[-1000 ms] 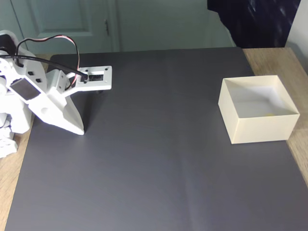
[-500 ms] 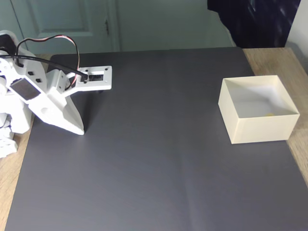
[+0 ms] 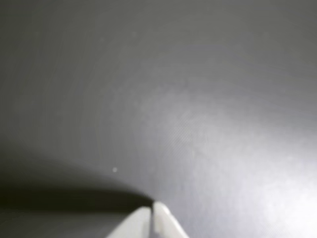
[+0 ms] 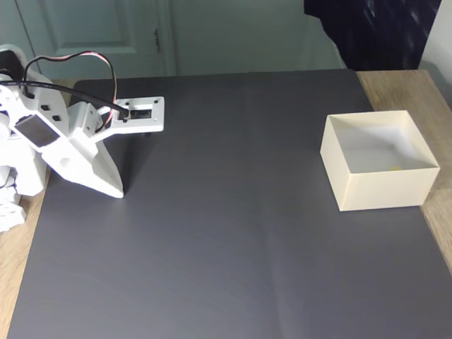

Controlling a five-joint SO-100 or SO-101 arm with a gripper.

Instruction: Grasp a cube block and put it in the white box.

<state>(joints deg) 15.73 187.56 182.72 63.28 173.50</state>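
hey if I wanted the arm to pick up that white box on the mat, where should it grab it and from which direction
Probably best by one thin wall, from straight above. The white box stands upright and open-topped, far wider than the gripper, so its fingers likely cannot span it. One finger inside, one outside, pinching the top rim of the left wall, the side nearest the arm in the fixed view, looks workable. The gripper is shut now and would need opening.

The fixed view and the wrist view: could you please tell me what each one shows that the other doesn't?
Fixed view alone: the white box at the right with a sliver of yellow, likely the cube, just above its front wall; the arm's white body, a red and a black cable, wooden table edges and a door behind.

Wrist view alone: a close look at the pincer, tips together with nothing between them.

Both: the dark grey mat and the pincer down at its surface.
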